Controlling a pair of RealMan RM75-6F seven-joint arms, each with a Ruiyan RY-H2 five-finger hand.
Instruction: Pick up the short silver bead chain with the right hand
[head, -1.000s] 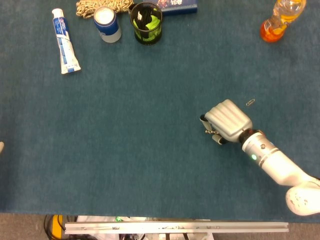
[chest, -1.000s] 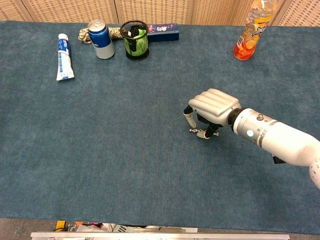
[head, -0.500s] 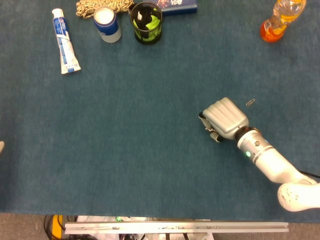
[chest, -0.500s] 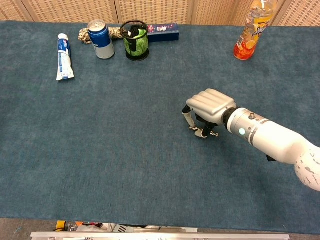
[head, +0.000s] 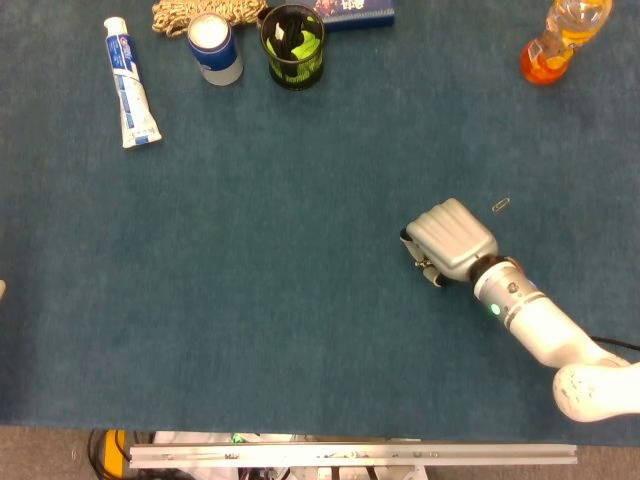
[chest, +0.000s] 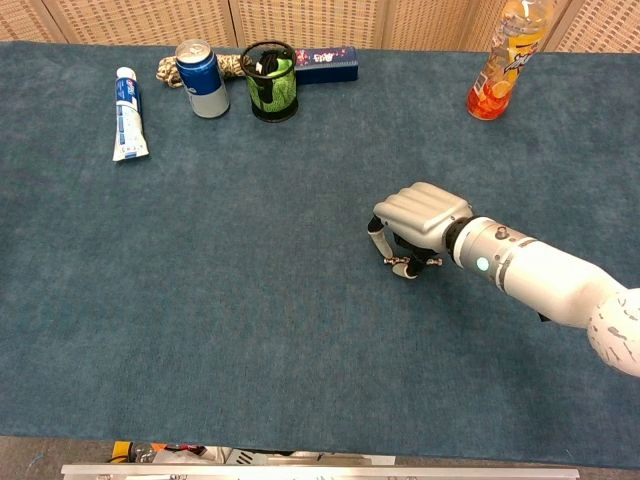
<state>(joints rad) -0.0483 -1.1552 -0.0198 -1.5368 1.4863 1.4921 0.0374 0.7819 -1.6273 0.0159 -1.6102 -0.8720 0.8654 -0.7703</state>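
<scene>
My right hand (head: 452, 239) (chest: 420, 217) rests knuckles-up on the blue cloth, right of the table's middle. Its fingers curl down and inward to the surface. The short silver bead chain (chest: 412, 262) shows as small bright links under and between the fingertips, pinched there and lying on the cloth. In the head view the chain (head: 428, 268) only peeks out at the hand's lower left edge. A pale sliver at the far left edge of the head view is all that shows of my left hand (head: 2, 290).
A paper clip (head: 500, 205) lies just beyond the right hand. Along the far edge stand a toothpaste tube (head: 130, 85), a blue can (head: 214, 47), a green mesh cup (head: 292, 45), a rope bundle (head: 180, 14), a blue box (head: 350, 12) and an orange bottle (head: 560, 35).
The right hand's fingers and the chain look about the same as before. The forearm shifted slightly.
</scene>
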